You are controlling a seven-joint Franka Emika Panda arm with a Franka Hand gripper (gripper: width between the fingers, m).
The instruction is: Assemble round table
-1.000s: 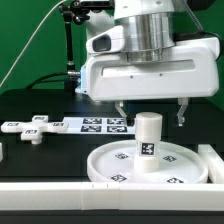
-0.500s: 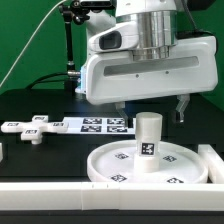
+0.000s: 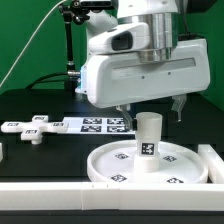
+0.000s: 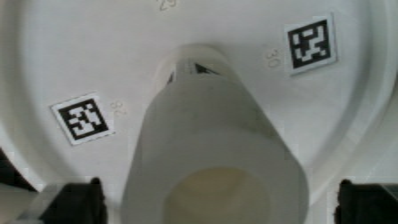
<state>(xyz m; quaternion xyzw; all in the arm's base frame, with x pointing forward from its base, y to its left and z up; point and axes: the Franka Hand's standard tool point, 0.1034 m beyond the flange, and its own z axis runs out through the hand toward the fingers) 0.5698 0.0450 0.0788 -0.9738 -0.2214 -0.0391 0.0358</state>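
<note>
A green backdrop stands behind a black table, with a long white bar along its near edge.

The gripper is wide open and holds nothing. Its two fingers hang either side of the leg's top, and neither touches the leg. In the wrist view the dark fingertips flank the leg, which sits almost midway between them.

The leg, a short thick cylinder, stands upright at the centre of the round disc. The disc lies flat on the table on the near side, rim up. How deeply the leg sits in the disc's centre cannot be told.

Farther out, the cross-shaped piece lies on the table at the exterior view's left, well apart from the disc. Its right end is just beside the marker board.

The step in hand looks to be taking hold of the leg to fasten it into the disc. To do it well, the gripper should keep the leg centred between the fingers as it closes. The fingers should close on the smooth wall below the top edge, high enough to clear the disc's face. A square, even grip matters, since an off-centre pinch could tilt the leg or drag the disc sideways. Any turning should keep the leg upright, with light downward pressure.
</note>
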